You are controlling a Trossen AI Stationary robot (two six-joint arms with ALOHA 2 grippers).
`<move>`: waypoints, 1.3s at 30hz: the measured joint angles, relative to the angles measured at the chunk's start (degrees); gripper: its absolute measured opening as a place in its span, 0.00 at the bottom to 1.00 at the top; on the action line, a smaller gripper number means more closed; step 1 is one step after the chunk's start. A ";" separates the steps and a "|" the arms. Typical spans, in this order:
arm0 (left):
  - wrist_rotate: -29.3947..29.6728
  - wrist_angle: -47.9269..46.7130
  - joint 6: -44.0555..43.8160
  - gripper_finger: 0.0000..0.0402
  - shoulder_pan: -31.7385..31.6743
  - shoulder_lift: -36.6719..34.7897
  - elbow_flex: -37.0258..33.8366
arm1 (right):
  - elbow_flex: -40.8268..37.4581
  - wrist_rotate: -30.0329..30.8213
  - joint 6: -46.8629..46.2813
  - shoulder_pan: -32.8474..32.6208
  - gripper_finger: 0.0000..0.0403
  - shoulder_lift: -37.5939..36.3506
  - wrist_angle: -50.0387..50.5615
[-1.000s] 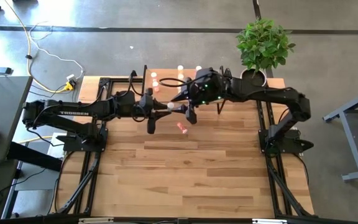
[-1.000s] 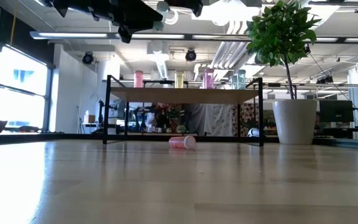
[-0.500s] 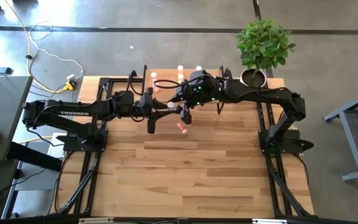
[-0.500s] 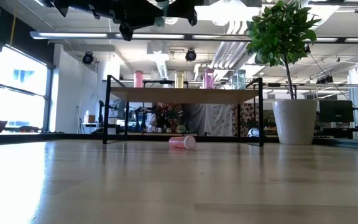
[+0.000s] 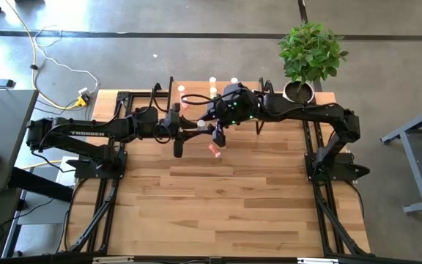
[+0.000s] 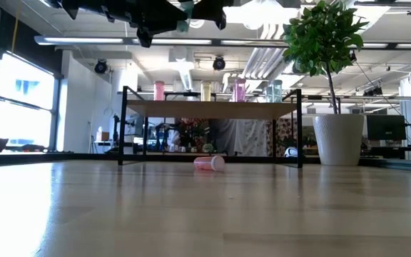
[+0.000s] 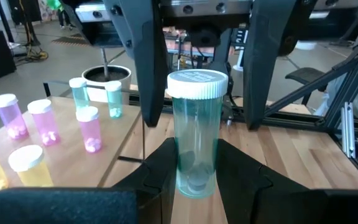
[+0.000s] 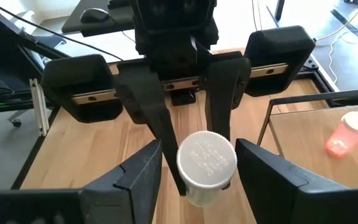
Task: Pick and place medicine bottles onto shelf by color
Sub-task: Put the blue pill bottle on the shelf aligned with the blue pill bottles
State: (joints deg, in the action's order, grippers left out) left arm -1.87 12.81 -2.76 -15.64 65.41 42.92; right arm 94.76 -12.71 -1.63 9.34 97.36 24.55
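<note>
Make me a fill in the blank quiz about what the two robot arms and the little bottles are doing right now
The left gripper holds a pale ____ bottle with a white cap.
The right gripper is ____, with one finger on each side of that bottle.
On the table in front of the shelf, a pink bottle lies on its ____.
A potted ____ stands beside the shelf.

Missing words: green; open; side; plant
</note>
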 joint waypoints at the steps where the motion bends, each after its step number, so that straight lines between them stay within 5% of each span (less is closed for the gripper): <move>1: 0.00 -0.42 0.01 0.22 0.00 0.00 0.00 | 0.00 -0.01 -0.14 0.00 0.48 0.00 0.00; 19: 0.63 -2.51 0.01 0.22 0.00 0.00 0.02 | 0.00 0.66 -3.05 0.02 0.47 0.00 1.77; 30: 0.63 -2.51 0.00 0.22 -0.01 0.00 0.02 | 0.00 0.58 -3.74 0.04 0.29 -0.02 2.24; 39: 0.61 -2.55 -0.01 0.22 0.00 0.00 0.02 | 0.00 0.24 -3.93 0.04 0.26 -0.04 2.57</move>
State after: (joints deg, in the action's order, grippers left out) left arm -1.26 10.26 -2.76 -15.64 65.41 42.94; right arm 94.76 -12.47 -5.56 9.39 97.32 27.11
